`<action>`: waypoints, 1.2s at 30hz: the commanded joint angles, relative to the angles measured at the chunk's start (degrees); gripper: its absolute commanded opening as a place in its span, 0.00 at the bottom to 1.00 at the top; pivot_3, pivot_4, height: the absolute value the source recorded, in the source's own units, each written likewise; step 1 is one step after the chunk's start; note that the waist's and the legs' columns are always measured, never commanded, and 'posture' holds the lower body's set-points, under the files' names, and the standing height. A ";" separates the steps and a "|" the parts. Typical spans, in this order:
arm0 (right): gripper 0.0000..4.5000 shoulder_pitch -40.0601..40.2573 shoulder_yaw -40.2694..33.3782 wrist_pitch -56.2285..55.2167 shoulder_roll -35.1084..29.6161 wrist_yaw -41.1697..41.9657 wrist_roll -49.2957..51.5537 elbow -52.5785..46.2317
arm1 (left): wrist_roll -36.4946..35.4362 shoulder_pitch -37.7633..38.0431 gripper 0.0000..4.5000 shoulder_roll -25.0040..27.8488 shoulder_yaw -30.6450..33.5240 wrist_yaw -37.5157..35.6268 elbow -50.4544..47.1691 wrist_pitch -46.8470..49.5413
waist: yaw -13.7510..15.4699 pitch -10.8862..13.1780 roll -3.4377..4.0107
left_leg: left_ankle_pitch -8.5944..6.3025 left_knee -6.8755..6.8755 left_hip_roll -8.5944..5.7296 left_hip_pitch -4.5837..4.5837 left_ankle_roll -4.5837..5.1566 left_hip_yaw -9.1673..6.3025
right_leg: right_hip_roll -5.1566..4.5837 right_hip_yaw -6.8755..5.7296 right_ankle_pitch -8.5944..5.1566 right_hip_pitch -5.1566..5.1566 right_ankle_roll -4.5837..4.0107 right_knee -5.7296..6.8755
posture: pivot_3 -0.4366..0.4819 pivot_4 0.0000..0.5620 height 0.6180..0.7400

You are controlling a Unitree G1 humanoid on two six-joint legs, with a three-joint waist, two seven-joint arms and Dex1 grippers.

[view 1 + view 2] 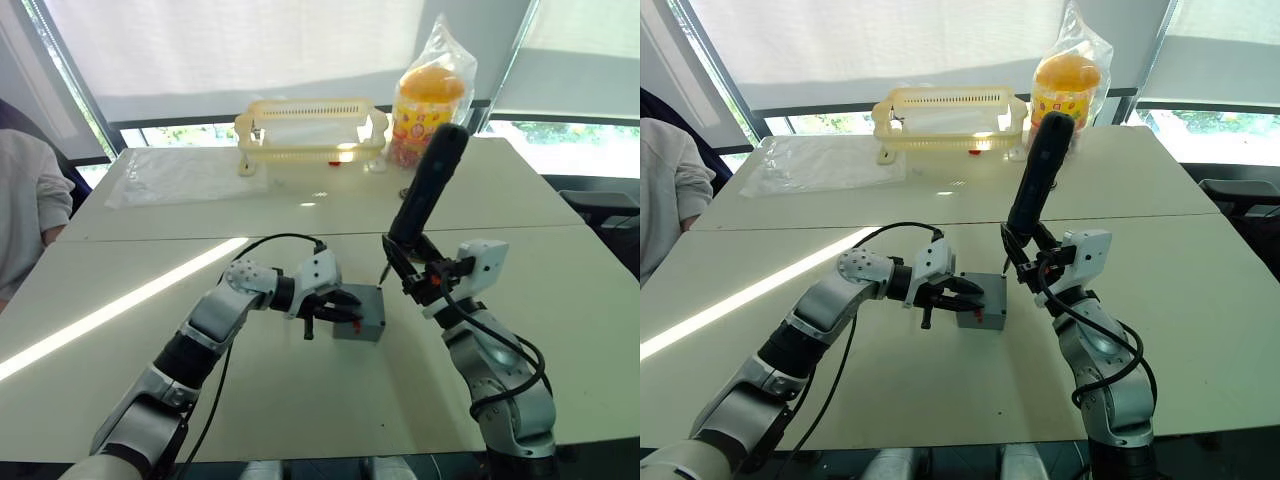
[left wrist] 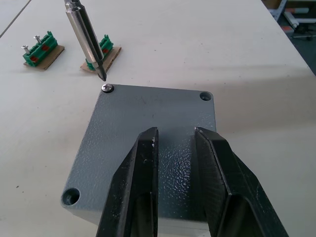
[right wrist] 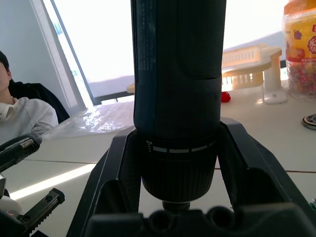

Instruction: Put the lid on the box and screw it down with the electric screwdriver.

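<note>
The box (image 1: 360, 313) stands on the white table (image 1: 300, 400), near the middle, and the lid (image 2: 148, 128) already lies on top of it, closing it. A small red part shows on the side of the box that faces the camera.

The left gripper (image 2: 175, 148) rests over the lid with its two black fingers (image 2: 136, 187) lying flat on the grey surface. They are a little apart, with a narrow gap between them, and they hold nothing (they only press on the lid from above).

The right gripper (image 1: 1025, 248) is closed around the electric screwdriver (image 1: 428, 185), which it holds tilted, the thick black body pointing up and away. The thin metal bit (image 2: 86, 37) comes down to one corner of the lid, where a screw (image 2: 107, 88) sits in the hole; the tip is just above the screw head, maybe touching, I cannot tell. Two other corner holes in view are empty.

Beside the box lie two small green blocks (image 2: 39, 49) with screws standing in them. At the far side of the table are a yellow basket (image 1: 312, 130) and a jar in a plastic bag (image 1: 430, 95). A person in a white sleeve (image 1: 25, 210) sits at the left edge.
</note>
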 commanded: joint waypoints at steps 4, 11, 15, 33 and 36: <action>0.39 -0.62 0.39 -2.80 0.84 0.05 0.23 -1.55 | 1.11 1.29 0.25 0.21 -1.64 -0.32 0.34 0.79 | 0.00 0.00 0.00 | 0.00 0.00 0.00 0.00 0.00 0.00 | 0.00 0.00 0.00 0.00 0.00 0.00 | 0.48 0.27 1.00; 0.39 -0.16 0.56 -3.76 0.53 0.32 -0.55 -0.46 | 1.12 1.47 0.25 0.40 -1.54 -0.29 0.03 0.91 | 0.00 0.00 0.00 | 0.00 0.00 0.00 0.00 0.00 0.00 | 0.00 0.00 0.00 0.00 0.00 0.00 | 0.48 0.27 1.00; 0.39 -0.67 0.38 -4.00 0.74 0.10 -0.07 -0.58 | 1.17 1.54 0.25 0.64 -1.53 -0.44 -0.08 0.91 | 0.00 0.00 0.00 | 0.00 0.00 0.00 0.00 0.00 0.00 | 0.00 0.00 0.00 0.00 0.00 0.00 | 0.48 0.27 1.00; 0.39 -0.60 -0.05 -2.96 0.51 -1.75 1.26 -3.22 | 1.67 1.71 0.25 0.78 -2.30 -1.31 -0.09 0.11 | 0.00 0.00 0.00 | 0.00 0.00 0.00 0.00 0.00 0.00 | 0.00 0.00 0.00 0.00 0.00 0.00 | 0.48 0.27 1.00; 0.39 -0.82 -0.42 -2.62 0.53 -2.15 1.71 -3.69 | 1.71 1.72 0.25 0.78 -2.35 -1.39 0.02 -0.11 | 0.00 0.00 0.00 | 0.00 0.00 0.00 0.00 0.00 0.00 | 0.00 0.00 0.00 0.00 0.00 0.00 | 0.48 0.27 1.00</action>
